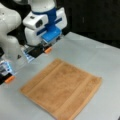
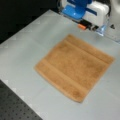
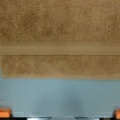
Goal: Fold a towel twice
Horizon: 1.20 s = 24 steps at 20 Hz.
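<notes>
Hovering wide-open just beyond the far edge of the flat, unfolded orange-brown terry towel (image 1: pixel 62 88), the claw (image 1: pixel 50 42) holds nothing above the grey bench (image 1: pixel 100 57).

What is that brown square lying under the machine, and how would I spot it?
Start from the grey table. In both front views a towel lies flat on it, apparently unfolded, just clear of the gripper with orange fingertips. It is the only cloth: orange-brown terry, squarish, with woven bands near its edges.

Towel (image 1: pixel 62 90) (image 2: pixel 75 66) (image 3: pixel 60 37): tan terry, squarish, woven edge bands, lying flat, unfolded, on grey table
</notes>
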Available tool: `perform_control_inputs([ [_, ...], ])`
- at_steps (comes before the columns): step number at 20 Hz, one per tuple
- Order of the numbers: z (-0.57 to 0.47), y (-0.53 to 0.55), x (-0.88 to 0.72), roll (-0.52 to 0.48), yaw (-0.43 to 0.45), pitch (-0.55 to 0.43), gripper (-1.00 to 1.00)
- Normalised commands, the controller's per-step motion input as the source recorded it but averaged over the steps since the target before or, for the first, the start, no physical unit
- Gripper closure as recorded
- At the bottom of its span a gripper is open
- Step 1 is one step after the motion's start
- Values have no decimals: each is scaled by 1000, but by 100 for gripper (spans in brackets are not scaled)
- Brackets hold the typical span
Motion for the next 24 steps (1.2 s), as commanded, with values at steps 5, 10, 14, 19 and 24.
perform_control_inputs([
  [5,36,87,153,28,36,277,-100],
  [10,45,225,362,-38,-117,261,-100],
  [14,108,257,458,-69,-224,368,-100],
  [19,38,350,593,-28,-306,291,-100],
  [24,-56,383,598,-11,-356,216,-100],
])
